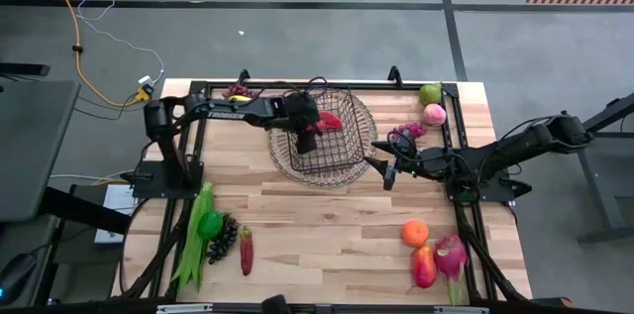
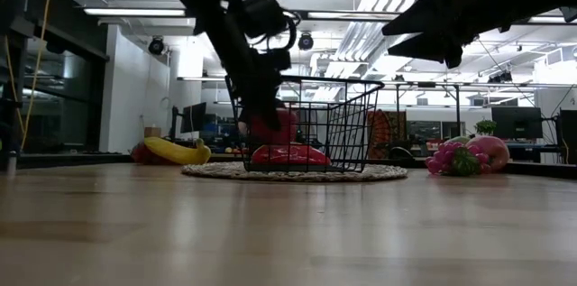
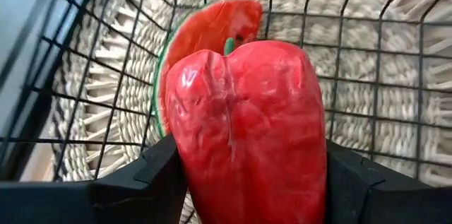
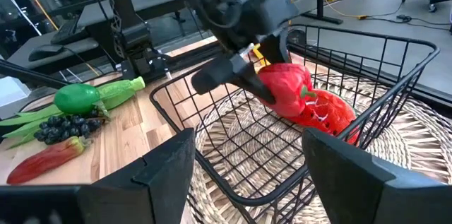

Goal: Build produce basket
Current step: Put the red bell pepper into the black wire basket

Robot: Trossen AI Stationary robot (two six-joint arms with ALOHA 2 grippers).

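Observation:
The dark wire basket (image 1: 322,134) stands on a round woven tray (image 1: 362,160) at the table's far middle. A watermelon slice (image 4: 330,116) lies on the basket's floor. My left gripper (image 1: 307,136) reaches down into the basket, shut on a red pepper (image 3: 247,132) just above the slice. My right gripper (image 1: 390,170) hovers open beside the basket's right side, above the tray's rim, with nothing between its fingers (image 4: 169,164). My left gripper pinches the red pepper's two sides (image 3: 185,160) between its two fingers, with the green stem end (image 3: 227,44) pointing away from the wrist. The fingers slant down into the basket from the table's left. I cannot tell whether the pepper touches the watermelon slice below.
A long leafy green vegetable, a green pepper (image 1: 209,223), dark grapes and a red chili (image 1: 246,250) lie front left. An orange (image 1: 415,232), a mango and a dragon fruit (image 1: 451,255) lie front right. A pear (image 1: 429,93), a peach and grapes sit far right; a banana (image 2: 176,151) far left.

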